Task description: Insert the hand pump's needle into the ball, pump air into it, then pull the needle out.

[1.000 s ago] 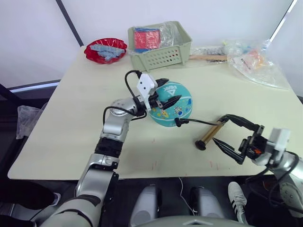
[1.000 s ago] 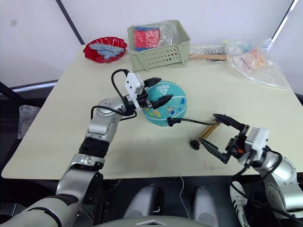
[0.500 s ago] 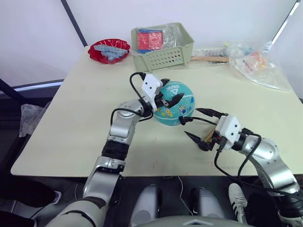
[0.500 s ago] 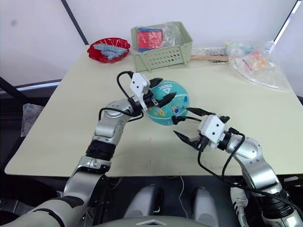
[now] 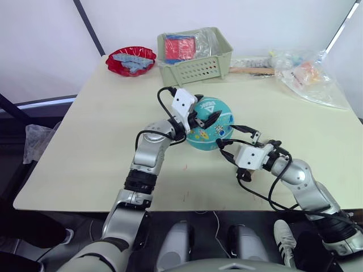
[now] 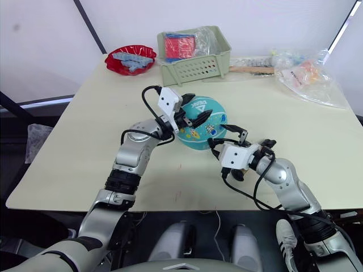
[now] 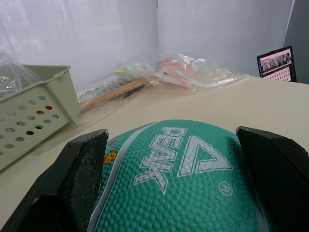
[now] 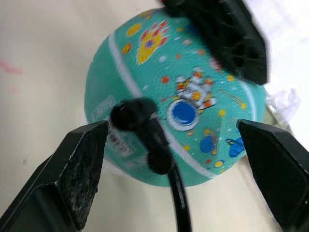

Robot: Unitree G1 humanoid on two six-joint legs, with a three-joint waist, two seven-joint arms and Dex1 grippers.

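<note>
The teal ball (image 5: 209,126) rests mid-table. My left gripper (image 5: 204,112) is open and straddles the ball's top (image 7: 183,174), one finger on each side. My right gripper (image 5: 227,139) is open too, right beside the ball's near side. Its fingers flank the black hose end (image 8: 137,116), which is pressed onto the ball's white label patch. The thin hose (image 8: 175,193) trails back toward my right wrist. The needle itself is hidden under that black fitting. My right wrist covers most of the hand pump, and only its black end (image 5: 243,175) shows.
A green basket (image 5: 195,63) holding packets stands behind the ball. A red bowl (image 5: 130,60) is at the back left. Clear plastic bags (image 5: 309,76) and a wooden-handled tool (image 5: 249,69) lie at the back right. The table's front edge runs just below my right forearm.
My right gripper has swung from the front right edge leftward over the pump to the hose end at the ball. My left gripper has stayed on the ball.
</note>
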